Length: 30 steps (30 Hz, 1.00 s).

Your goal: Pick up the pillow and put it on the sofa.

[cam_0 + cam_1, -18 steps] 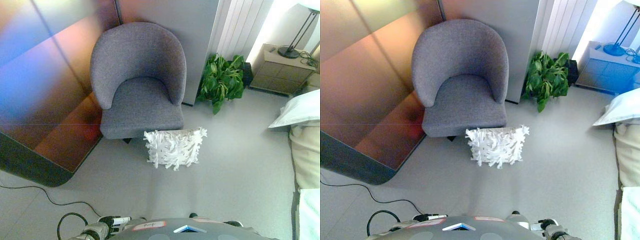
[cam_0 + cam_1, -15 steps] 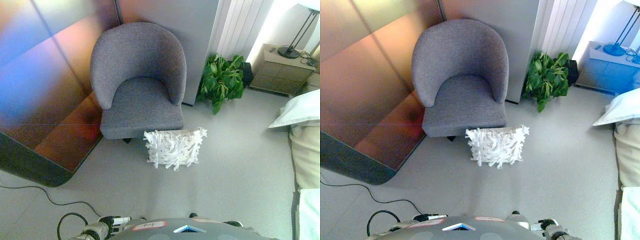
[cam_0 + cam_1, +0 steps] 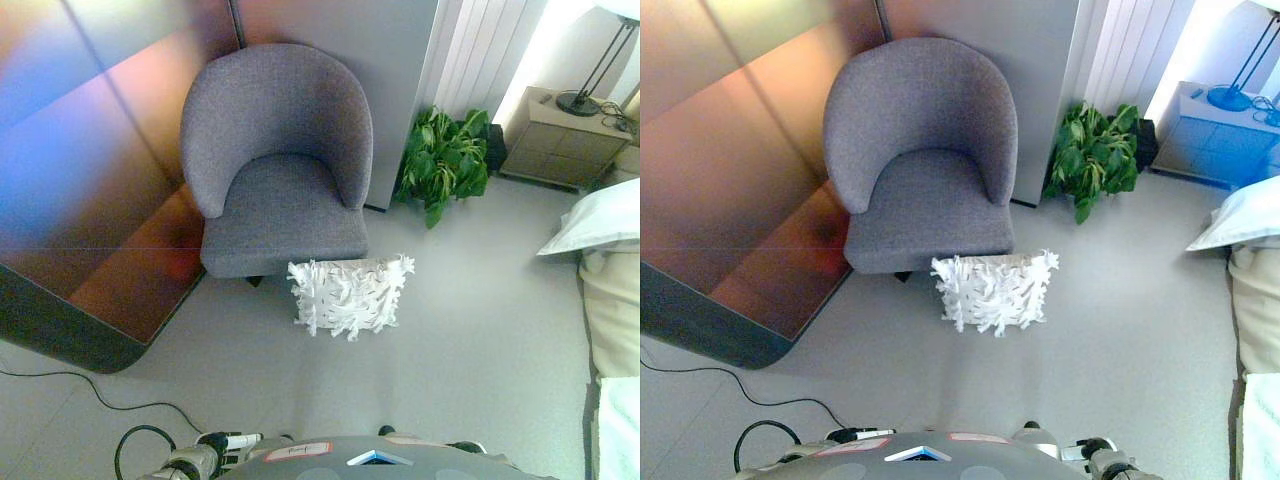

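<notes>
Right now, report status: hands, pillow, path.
Both robot hands partly in view. White shaggy pillow on the floor, leaning against the front of the grey armchair. Seat bare; nothing between robot and pillow.

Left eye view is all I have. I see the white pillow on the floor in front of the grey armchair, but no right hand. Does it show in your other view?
Observer: Yes. In the right eye view a part of the right hand shows at the bottom edge, right of the middle.
Operator: Is it near the pillow?
Observer: No. It is well apart from it, with bare floor between them, and it touches nothing.
</notes>
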Motion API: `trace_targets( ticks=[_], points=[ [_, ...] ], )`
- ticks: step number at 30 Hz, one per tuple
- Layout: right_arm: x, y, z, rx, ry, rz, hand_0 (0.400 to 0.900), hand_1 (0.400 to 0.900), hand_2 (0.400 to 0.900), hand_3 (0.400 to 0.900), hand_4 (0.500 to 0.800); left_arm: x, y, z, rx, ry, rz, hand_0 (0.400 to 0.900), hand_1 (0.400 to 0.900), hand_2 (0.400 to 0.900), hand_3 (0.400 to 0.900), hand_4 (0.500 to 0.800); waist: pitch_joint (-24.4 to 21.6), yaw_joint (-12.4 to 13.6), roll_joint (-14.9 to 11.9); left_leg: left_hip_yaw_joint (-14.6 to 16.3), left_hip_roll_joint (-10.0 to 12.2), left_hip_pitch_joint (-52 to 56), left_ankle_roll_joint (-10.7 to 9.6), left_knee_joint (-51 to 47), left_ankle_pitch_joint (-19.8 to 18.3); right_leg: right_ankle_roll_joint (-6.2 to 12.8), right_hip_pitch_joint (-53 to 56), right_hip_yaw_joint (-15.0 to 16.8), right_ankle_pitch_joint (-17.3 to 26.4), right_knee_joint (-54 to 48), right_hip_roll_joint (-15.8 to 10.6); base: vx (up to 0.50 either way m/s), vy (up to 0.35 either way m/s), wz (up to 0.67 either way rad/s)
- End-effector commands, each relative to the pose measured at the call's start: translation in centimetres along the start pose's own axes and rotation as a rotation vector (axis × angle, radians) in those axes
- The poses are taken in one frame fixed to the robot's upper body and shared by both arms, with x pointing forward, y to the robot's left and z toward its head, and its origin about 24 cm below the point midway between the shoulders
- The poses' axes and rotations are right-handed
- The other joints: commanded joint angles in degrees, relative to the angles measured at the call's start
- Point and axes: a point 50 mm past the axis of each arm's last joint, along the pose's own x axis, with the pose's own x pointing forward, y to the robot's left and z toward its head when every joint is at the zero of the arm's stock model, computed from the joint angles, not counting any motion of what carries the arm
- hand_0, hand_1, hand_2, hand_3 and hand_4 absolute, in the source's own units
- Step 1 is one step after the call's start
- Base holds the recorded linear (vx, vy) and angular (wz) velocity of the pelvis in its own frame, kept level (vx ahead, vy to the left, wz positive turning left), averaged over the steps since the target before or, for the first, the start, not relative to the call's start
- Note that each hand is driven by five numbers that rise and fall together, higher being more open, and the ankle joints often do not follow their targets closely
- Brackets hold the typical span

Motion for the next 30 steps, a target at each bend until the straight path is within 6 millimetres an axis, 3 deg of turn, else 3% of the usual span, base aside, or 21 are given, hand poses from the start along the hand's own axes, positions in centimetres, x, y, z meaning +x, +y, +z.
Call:
trace_targets(
  ticks=[1, 9, 15, 17, 19, 20, 22, 26, 28, 30],
  points=[
    [-0.2, 0.5, 2.3, -0.056, -0.032, 0.001, 0.9, 0.9, 0.9, 0.9, 0.8, 0.0, -0.1, -0.5, 0.026, 0.062, -0.007, 0.9, 0.9, 0.9, 0.9, 0.8, 1.8, 0.4, -2.3, -0.3, -1.7, -0.3, 1.0, -0.4, -2.9, 1.54, 0.4, -3.1, -0.9, 0.3, 0.1, 0.0, 0.0, 0.0],
    [-0.2, 0.4, 2.4, -0.055, -0.031, 0.005, 0.9, 0.9, 0.9, 0.9, 0.8, 0.0, 0.3, -0.6, 0.035, 0.074, 0.011, 0.9, 0.9, 0.9, 0.9, 0.8, 2.3, 0.2, -2.2, 0.0, -1.5, -0.3, 1.0, -0.4, -2.7, 1.38, 0.2, -3.2, -1.0, 0.6, 0.3, 0.01, -0.039, -0.02],
    [-0.2, 0.2, 2.8, -0.024, -0.041, 0.003, 0.9, 0.9, 0.9, 0.9, 0.8, 0.0, 0.4, -0.1, 0.008, 0.063, 0.016, 0.9, 0.9, 0.9, 0.9, 0.8, 3.4, -0.6, -2.1, 0.5, -0.5, -1.3, 0.5, 1.4, -2.7, 0.24, -1.2, -2.0, -1.6, 1.6, 1.5, 0.01, -0.134, -0.13],
    [-0.3, -0.2, 3.4, -0.017, -0.056, -0.009, 0.9, 0.9, 0.9, 0.9, 0.8, -0.1, 0.3, 0.4, 0.0, 0.055, 0.018, 0.9, 0.9, 0.9, 0.9, 0.8, 4.2, -1.1, -2.6, 0.0, -0.3, -3.9, 0.2, 6.8, -3.6, -0.89, -2.9, -0.8, -1.9, 2.9, 1.9, -0.06, -0.178, -0.16],
    [-0.3, -0.8, 3.5, -0.052, -0.056, -0.015, 0.9, 0.9, 0.9, 0.9, 0.8, 0.0, 0.0, 0.6, -0.045, 0.038, 0.015, 0.9, 0.9, 0.9, 0.9, 0.8, 5.7, -1.3, -3.9, -1.0, -0.2, -8.2, 0.3, 20.7, -3.9, -2.81, -4.2, -0.5, -2.0, 4.7, 1.5, -0.03, -0.185, -0.23],
    [-0.3, -0.9, 3.5, -0.065, -0.051, -0.015, 0.9, 0.9, 0.9, 0.9, 0.8, 0.0, 0.0, 0.6, -0.066, 0.033, 0.016, 0.9, 0.9, 0.9, 0.9, 0.8, 5.8, -1.3, -4.1, -1.5, -0.3, -9.7, 0.4, 23.0, -3.1, -3.31, -4.7, -0.4, -1.9, 5.0, 1.4, 0.0, -0.196, -0.38],
    [-0.2, -1.7, 2.8, -0.097, -0.025, -0.039, 0.9, 0.9, 0.9, 0.9, 0.8, 0.1, -0.6, 0.2, -0.137, 0.033, -0.003, 0.9, 0.9, 0.9, 0.9, 0.8, 8.2, 0.2, -3.8, -3.9, -1.0, -17.5, -0.2, 30.4, 2.3, -4.62, -4.1, 0.0, -2.5, 5.9, 2.2, 0.07, -0.111, -0.42],
    [-0.2, -2.3, 2.4, -0.098, -0.016, -0.051, 0.9, 0.9, 0.9, 0.9, 0.8, 0.1, -0.9, -1.4, -0.175, 0.072, -0.018, 0.9, 0.9, 0.9, 0.9, 0.8, 10.0, 2.2, -1.4, -2.3, 2.5, -18.6, -2.3, 15.5, 8.1, -3.44, 0.0, 0.6, -5.3, 5.4, 3.5, 0.27, 0.068, -0.2],
    [-0.2, -2.4, 2.7, -0.096, -0.032, -0.055, 0.9, 0.9, 0.9, 0.9, 0.8, 0.1, -0.8, -2.2, -0.184, 0.089, -0.016, 0.9, 0.9, 0.9, 0.9, 0.8, 10.2, 3.9, -0.4, -3.6, 4.0, -20.0, -3.7, 5.5, 12.8, -2.94, 3.4, 1.4, -7.3, 4.5, 3.9, 0.38, 0.102, -0.29],
    [-0.2, -2.5, 2.8, -0.11, -0.041, -0.059, 0.9, 0.9, 0.9, 0.9, 0.8, 0.1, -0.7, -2.6, -0.196, 0.096, -0.016, 0.9, 0.9, 0.9, 0.9, 0.8, 10.2, 4.6, -0.5, -2.8, 5.1, -20.6, -4.1, 1.2, 13.6, -2.89, 5.8, 1.7, -8.9, 4.2, 3.4, 0.39, 0.117, -0.25]
  ],
)
